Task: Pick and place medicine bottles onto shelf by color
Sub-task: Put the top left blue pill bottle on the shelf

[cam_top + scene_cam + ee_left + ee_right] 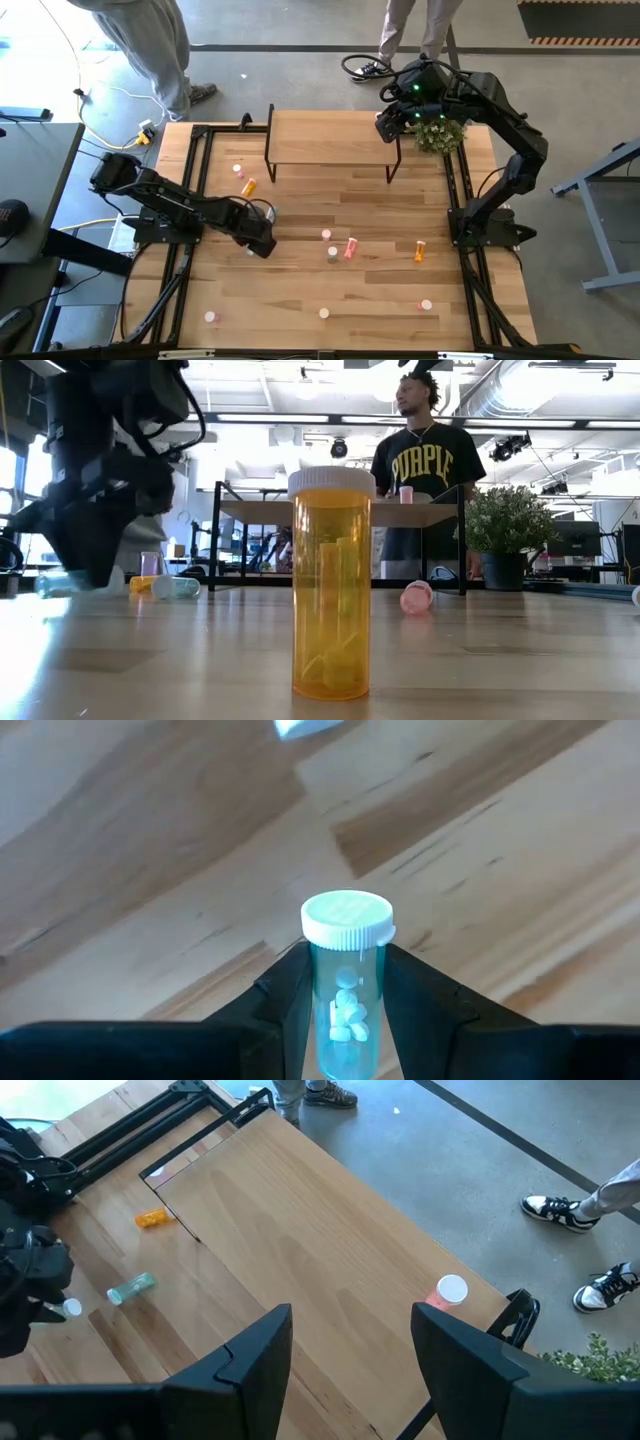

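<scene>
A pale green bottle point(345, 995) with a white cap is clamped between the fingers point(275, 1020) of the left pincer point(258, 238), low over the table point(300, 280) at its left-middle part; the grip is taken on the body just below the cap, and the bottle's lower end is hidden. The right pincer point(350, 1345) is held spread and empty above the shelf point(330, 135), where one pink bottle point(449, 1292) already stands near a corner. Several risks can be judged from here: the smooth round body could be squeezed out or tilted during the lift, since so little of it is seen to be gripped; a pale green bottle point(131, 1288) and an orange bottle point(152, 1218) lying near the shelf's leg could be knocked on the way across; the standing pink bottle could be toppled if the two arms are brought over the shelf together; a wrong colour group could be chosen on placing.
</scene>
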`<state>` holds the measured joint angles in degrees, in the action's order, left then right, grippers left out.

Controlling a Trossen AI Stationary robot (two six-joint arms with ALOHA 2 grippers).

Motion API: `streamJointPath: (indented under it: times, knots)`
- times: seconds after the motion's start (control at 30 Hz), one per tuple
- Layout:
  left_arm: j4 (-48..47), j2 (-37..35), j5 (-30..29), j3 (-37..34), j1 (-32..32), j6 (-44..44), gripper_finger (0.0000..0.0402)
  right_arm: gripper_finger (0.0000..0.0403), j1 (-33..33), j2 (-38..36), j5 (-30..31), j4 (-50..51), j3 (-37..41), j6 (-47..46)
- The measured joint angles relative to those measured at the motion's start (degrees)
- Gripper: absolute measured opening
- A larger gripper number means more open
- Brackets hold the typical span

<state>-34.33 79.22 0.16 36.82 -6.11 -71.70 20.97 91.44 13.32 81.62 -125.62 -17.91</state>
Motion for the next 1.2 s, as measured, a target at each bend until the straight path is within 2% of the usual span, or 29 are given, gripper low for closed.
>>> streamJointPath:
  times: [0.33, 0.63, 0.77, 1.0, 1.2]
  knots:
    - [3.71, -10.01, -6.47, 0.02, 0.02, 4.02, 0.0103, 0.0197, 0.01, 0.0, 0.01, -0.01, 0.0, -0.02]
    - [14.59, -17.58, -16.1, 0.02, 0.08, 14.81, 0.0104, 0.0197, 0.01, 0.0, 0.01, -0.02, 0.0, -0.02]
    - [19.5, -18.67, -19.78, 0.02, 0.86, 20.29, 0.0104, 0.0197, 0.0, 0.0, 0.0, -0.02, 0.0, -0.02]
    - [29.03, -18.95, -21.21, 0.02, 4.01, 33.71, 0.0104, 0.0197, 0.0, 0.0, 0.0, -0.04, 0.0, -0.02]
    - [34.61, -18.95, -24.76, 0.02, 6.96, 44.6, 0.0104, 0.0197, 0.01, 0.0, 0.02, -0.79, 0.0, -0.04]
